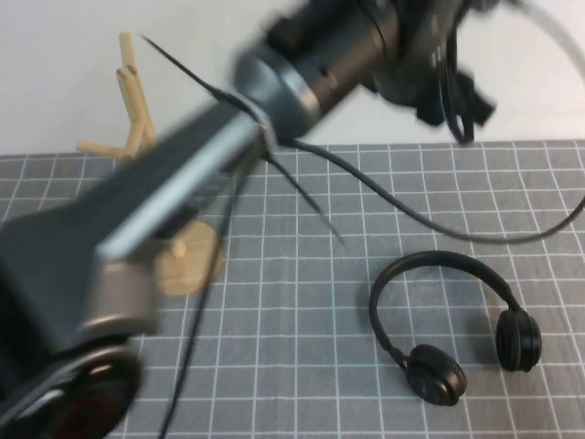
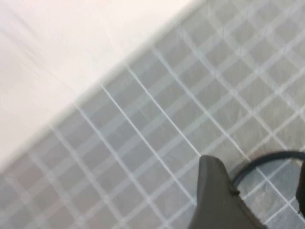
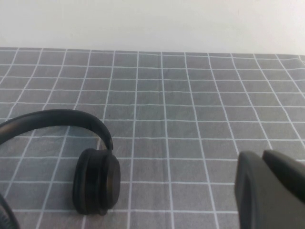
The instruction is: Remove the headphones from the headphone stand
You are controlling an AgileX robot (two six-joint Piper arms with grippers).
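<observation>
Two items matter here. At far left stands the headphone stand (image 1: 137, 119) — pale wood, slanted dowel trunk, short pegs, round disc base — now bare and half hidden behind the left arm. The left gripper (image 2: 257, 200) hangs raised over the back of the grid mat (image 1: 302, 366); only one dark finger shows clearly, but its jaws are partly open, though I cannot tell whether they are moving. Further right, the headphones (image 1: 452, 325) lie flat on the mat, well apart from the stand — matte black, thin arched band, round padded cups, arch towards the rear. The right gripper (image 3: 269, 191) sits low just beside one cup, nearer than the left; jaws shut, holding nothing.
</observation>
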